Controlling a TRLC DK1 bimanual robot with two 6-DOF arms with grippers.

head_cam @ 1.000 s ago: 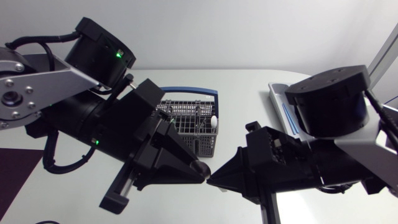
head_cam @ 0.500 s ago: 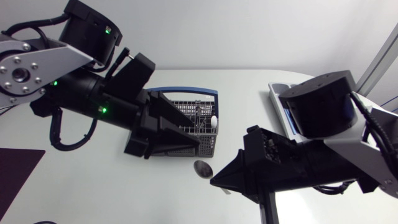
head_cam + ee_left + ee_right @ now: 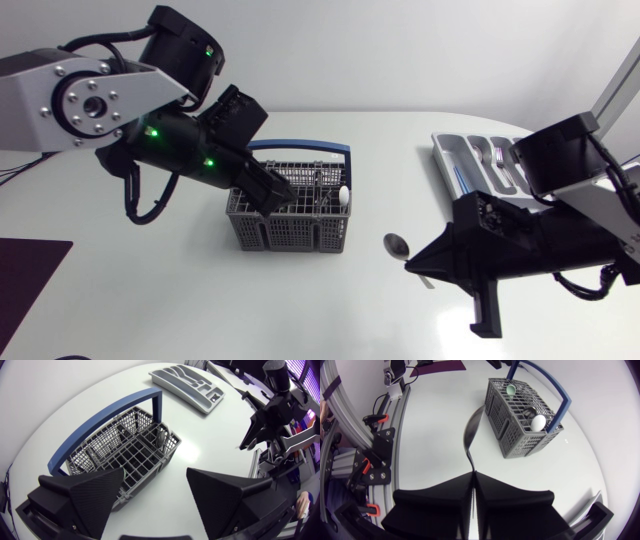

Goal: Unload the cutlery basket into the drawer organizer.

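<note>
right gripper (image 3: 415,268) clamped on spoon (image 3: 396,244), axis 11–5 o'clock in head view | drawer organizer (image 3: 480,160) at its 1 o'clock | left gripper (image 3: 278,192) farther, spread, empty

The spoon (image 3: 396,244) handle's part near the bowl, inside the right tool (image 3: 413,268)

Left arm (image 3: 80,100): silver-grey plates with screws, black joints, green lights, looped cables; right arm (image 3: 545,160) matte black with silver-grey plates too.
</note>
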